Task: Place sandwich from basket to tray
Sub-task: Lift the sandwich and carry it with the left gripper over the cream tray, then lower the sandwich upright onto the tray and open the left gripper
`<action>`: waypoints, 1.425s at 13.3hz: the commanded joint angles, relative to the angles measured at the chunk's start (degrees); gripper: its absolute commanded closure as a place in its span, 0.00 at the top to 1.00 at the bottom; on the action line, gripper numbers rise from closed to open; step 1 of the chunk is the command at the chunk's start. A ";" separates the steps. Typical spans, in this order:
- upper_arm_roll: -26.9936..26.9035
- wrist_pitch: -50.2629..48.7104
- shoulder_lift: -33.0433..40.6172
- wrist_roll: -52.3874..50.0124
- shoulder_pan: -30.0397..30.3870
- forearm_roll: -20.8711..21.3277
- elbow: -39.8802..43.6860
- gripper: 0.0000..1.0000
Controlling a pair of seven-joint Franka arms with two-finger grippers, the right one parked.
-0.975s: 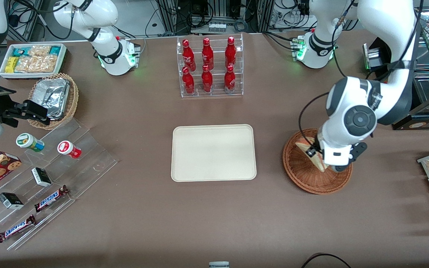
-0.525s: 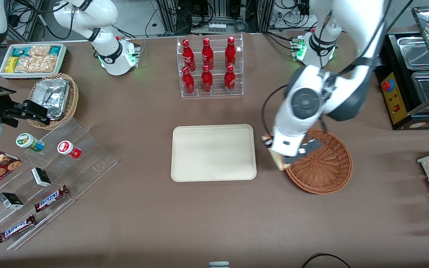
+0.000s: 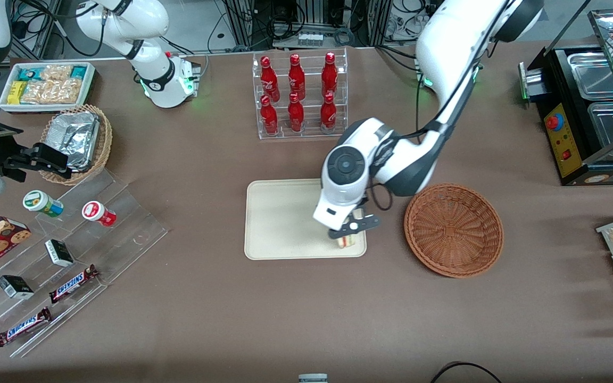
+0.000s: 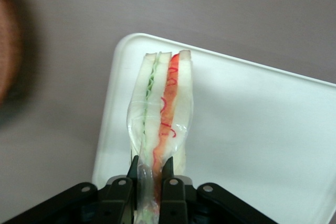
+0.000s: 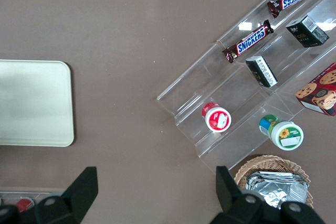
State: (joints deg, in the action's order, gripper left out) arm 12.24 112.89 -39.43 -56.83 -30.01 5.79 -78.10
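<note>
- The gripper is seen over the tray, at the corner nearest the basket and the front camera; taking the tray's centre as a clock face in the front view, that is about 4 o'clock.
- The sandwich is clamped between the 2 black fingers, which are closed on its narrow end; this is shown plainly in the left wrist view.
- The sandwich is held on edge, with green filling along 1 bread layer and red and orange along the next, and a clear wrap is visible around it.
- In the front view only a small part of the sandwich is visible beneath the gripper, just inside the tray's rim; whether it touches the tray surface cannot be told.
- The basket is seen at 3 o'clock from the tray, near it but apart, with nothing in it.
- A clear rack holding 6 red bottles is seen at 12 o'clock from the tray, farther from the front camera.
</note>
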 commanded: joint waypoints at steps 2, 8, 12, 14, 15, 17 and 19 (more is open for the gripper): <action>-0.64 2.77 -3.63 2.85 -3.02 0.97 2.86 0.18; -0.55 2.77 -5.48 4.62 -4.70 2.82 2.42 0.18; -0.55 2.77 -6.36 4.89 -5.06 2.91 1.98 0.18; -0.55 2.77 -6.36 4.89 -5.06 2.82 1.98 0.28; -0.55 2.69 -6.28 4.80 -4.97 2.82 2.07 0.71; -0.55 2.16 -5.84 4.72 -4.71 2.82 2.25 1.00; -0.64 1.64 -5.23 4.54 -4.53 2.47 2.51 1.00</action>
State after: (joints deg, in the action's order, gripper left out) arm 12.00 116.09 -45.30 -52.38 -34.29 7.88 -76.80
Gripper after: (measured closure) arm 0.396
